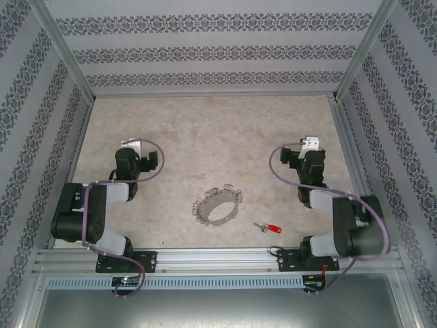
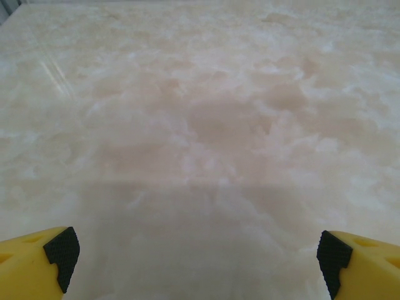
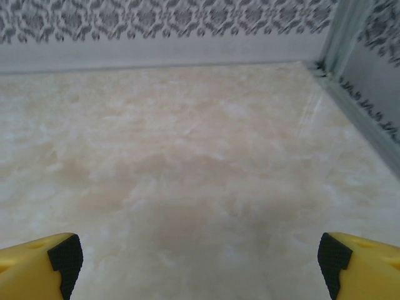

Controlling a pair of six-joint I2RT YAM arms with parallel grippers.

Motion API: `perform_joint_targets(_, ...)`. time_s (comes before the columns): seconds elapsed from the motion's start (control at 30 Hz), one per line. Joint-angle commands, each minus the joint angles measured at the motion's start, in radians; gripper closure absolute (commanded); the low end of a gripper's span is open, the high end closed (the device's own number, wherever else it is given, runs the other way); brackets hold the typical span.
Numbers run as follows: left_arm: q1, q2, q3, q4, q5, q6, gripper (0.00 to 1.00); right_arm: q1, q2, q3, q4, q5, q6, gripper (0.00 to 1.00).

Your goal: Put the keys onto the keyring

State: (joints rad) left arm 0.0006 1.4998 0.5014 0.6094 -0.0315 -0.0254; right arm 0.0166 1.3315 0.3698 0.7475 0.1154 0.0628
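We've got the keyring [image 1: 217, 207] lying on the tabletop [image 1: 205, 130] between the arms, with the red key [image 1: 271, 227] near its right, not touching. The left fingers [image 2: 61, 253] and right fingers [image 3: 65, 257] are both spread wide over bare tabletop.

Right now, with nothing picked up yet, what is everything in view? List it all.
thin grey metal keyring edged with small wire loops: one, grey, flat on the table between the arms
tiny key with red plastic head and silver blade: one, red and silver, right of the keyring, apart from it
marbled table: one, beige, under everything
patterned walls: three, white and grey, around the table
left hand: one, yellow with black pads, open over bare table
right hand: one, same colours, open over bare table
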Motion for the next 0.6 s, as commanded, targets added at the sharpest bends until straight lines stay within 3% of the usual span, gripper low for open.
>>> perform_joint_targets(0.0,-0.014,-0.083,0.105,-0.207,-0.021,0.007,0.02,-0.008,-0.126,0.059,-0.173,0.018,0.082,0.02)
perform_joint_targets(0.13,-0.025,-0.146,0.195,-0.372,0.018,-0.073,0.04,-0.038,-0.205,0.132,-0.370,-0.098,0.270,0.02)
perform_joint_targets(0.27,-0.073,-0.186,0.295,-0.542,0.096,-0.161,0.04,-0.046,-0.216,0.193,-0.488,-0.268,0.341,0.02)
perform_joint_targets(0.37,-0.141,-0.204,0.340,-0.624,0.163,-0.183,0.04,-0.046,-0.224,0.201,-0.513,-0.388,0.377,0.02)
perform_joint_targets(0.57,-0.323,-0.224,0.372,-0.752,0.312,-0.120,0.04,-0.048,-0.264,0.189,-0.563,-0.481,0.543,0.02)
